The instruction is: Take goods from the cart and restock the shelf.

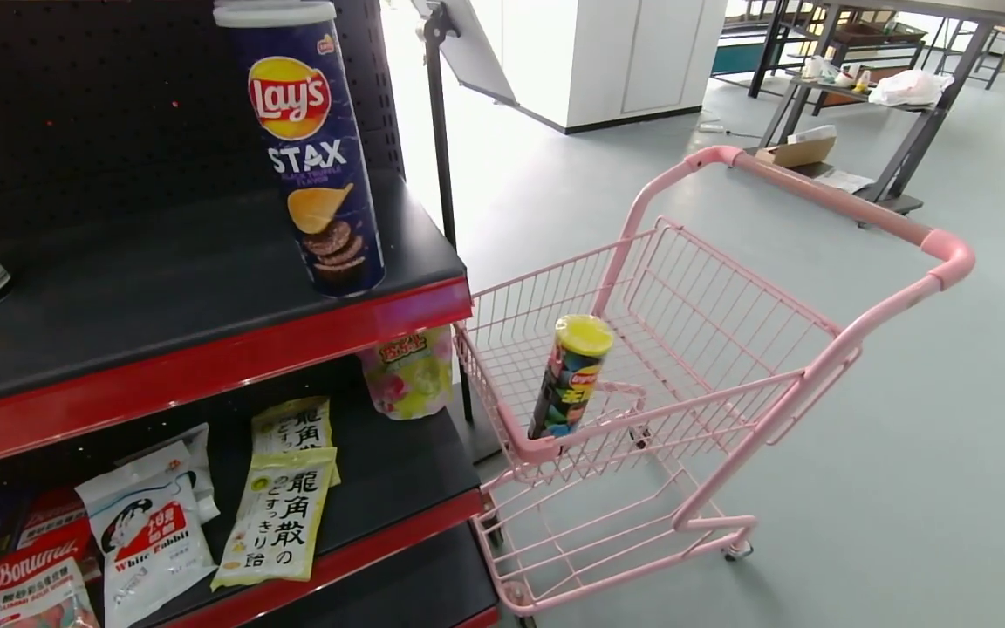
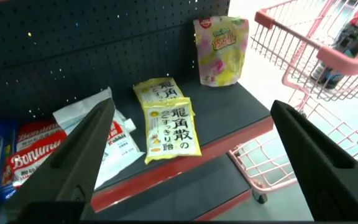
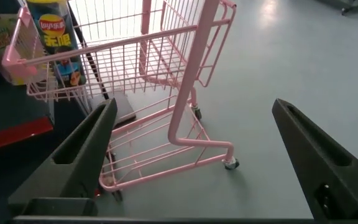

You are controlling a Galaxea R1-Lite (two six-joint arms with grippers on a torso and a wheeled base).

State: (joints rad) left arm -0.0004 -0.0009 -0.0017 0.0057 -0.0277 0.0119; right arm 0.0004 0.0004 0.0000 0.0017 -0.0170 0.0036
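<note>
Right, here's your target: the tall round crisp canister with the yellow plastic lid (image 1: pixel 570 377) stands on end in the pink wire shopping cart (image 1: pixel 825 201), tucked into the basket's front corner, the one nearest the black shelf with the red front edge (image 1: pixel 162 279). It's the one item in the basket. Its upper part rises above the basket rim, so you've got open tube to aim at without threading through the wires.

Expect it to be light for its height, I'd say, a stiff cardboard tube that won't give under the pads, but glossy and probably slick. It's also top-heavy enough to topple at a nudge. The crisps inside will be fragile, so squeeze firmly but don't crush, and set it down gently. Take it across the body just under the lid, fingers either side of the cylinder, not on the lid itself, which could pop off.

Looks-wise, you've got a dark body broken up with bright yellow, green and blue patches and a red-and-yellow badge near the top.

Your left claw (image 2: pixel 192 106) hangs in front of the lower shelf, fingers spread wide, nothing between them. Your right claw (image 3: pixel 194 102) hovers over the floor beside the cart, equally wide apart and empty, and looks the handier one for this pick.

Up on the top deck a tall dark blue crisp canister with a white lid (image 1: pixel 311 148) stands near the front edge, with bare shelf beside it.
</note>
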